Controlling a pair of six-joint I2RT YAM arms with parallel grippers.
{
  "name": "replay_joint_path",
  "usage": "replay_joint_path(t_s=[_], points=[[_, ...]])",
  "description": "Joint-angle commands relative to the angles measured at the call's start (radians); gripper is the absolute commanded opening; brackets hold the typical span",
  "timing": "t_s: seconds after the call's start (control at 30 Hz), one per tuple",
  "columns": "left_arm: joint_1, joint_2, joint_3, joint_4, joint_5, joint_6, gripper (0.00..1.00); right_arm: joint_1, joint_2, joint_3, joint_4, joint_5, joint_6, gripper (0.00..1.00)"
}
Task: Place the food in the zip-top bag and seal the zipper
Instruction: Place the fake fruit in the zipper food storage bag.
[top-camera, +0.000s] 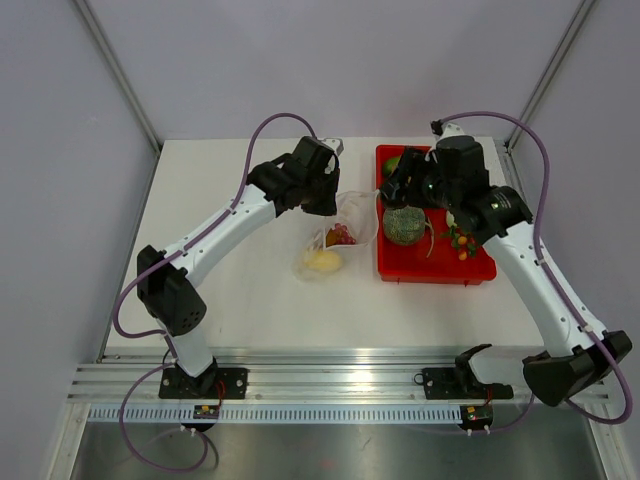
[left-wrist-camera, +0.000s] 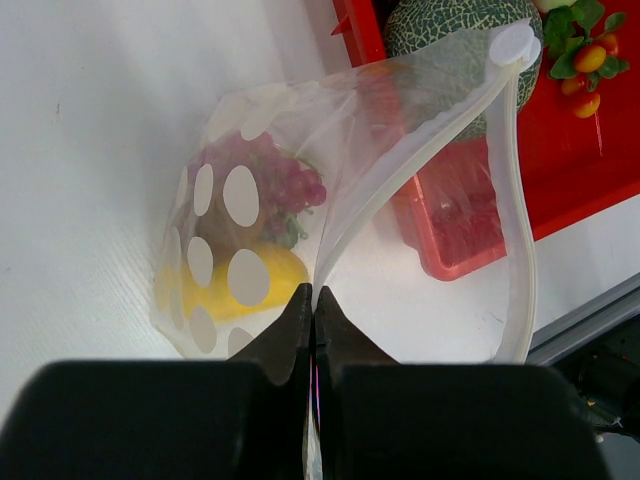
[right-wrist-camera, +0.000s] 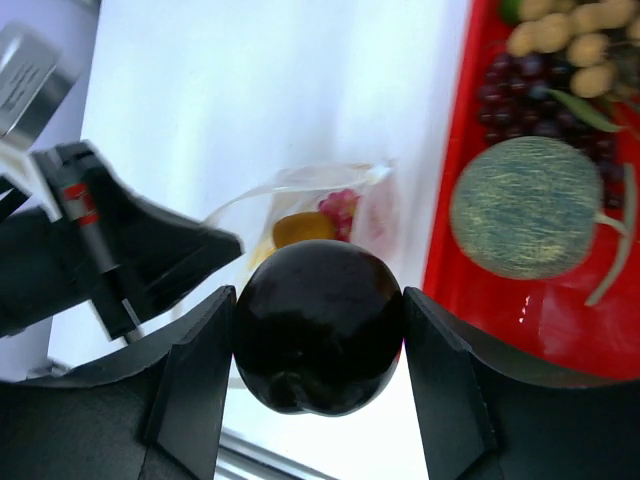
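The zip-top bag (top-camera: 355, 222) is lying on the counter (top-camera: 260, 310) just beside the red tray (top-camera: 436, 275), already holding three pieces — a grape bunch (left-wrist-camera: 285, 180), a brownish-orange piece and a yellow piece (left-wrist-camera: 255, 285). The left tool (left-wrist-camera: 313, 305) is pinching its mouth edge, apparently propping it open, while the right tool (right-wrist-camera: 320, 300) is clasping one dark round fruit (right-wrist-camera: 320, 335), hovering near the mouth.

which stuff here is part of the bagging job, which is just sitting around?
Job: zip-top bag, its zipper, purple grapes, brownish-orange piece and yellow lemon inside, dark round fruit in right gripper, left gripper pinching bag edge.
Idle: red tray, aluminium rail.
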Motion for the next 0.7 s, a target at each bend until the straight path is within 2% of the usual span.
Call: replay_joint_path(t_s=[0.0,0.27,0.3,0.33,0.43,0.53,0.67], points=[[-0.003,-0.027,0.005,0.030,0.022,0.015,0.00,0.088,0.052,0.045,0.035,0.024,0.022,0.48],[-0.002,-0.041,-0.010,0.025,0.021,0.013,0.00,0.131,0.157,0.036,0.070,-0.005,0.035,0.52],[-0.002,-0.041,-0.009,0.025,0.021,0.012,0.00,0.136,0.177,0.036,0.068,-0.005,0.033,0.55],[-0.002,-0.039,-0.004,0.026,0.028,0.012,0.00,0.134,0.186,0.036,0.064,-0.005,0.030,0.69],[-0.002,-0.032,0.013,0.022,0.027,0.012,0.00,0.136,0.204,0.051,0.041,-0.005,0.030,0.85],[-0.002,-0.022,0.026,0.017,0.033,0.012,0.00,0.139,0.185,0.045,0.039,0.001,0.027,0.91],[-0.002,-0.018,0.022,0.020,0.037,0.009,0.00,0.137,0.151,0.039,0.026,0.056,0.015,0.92]])
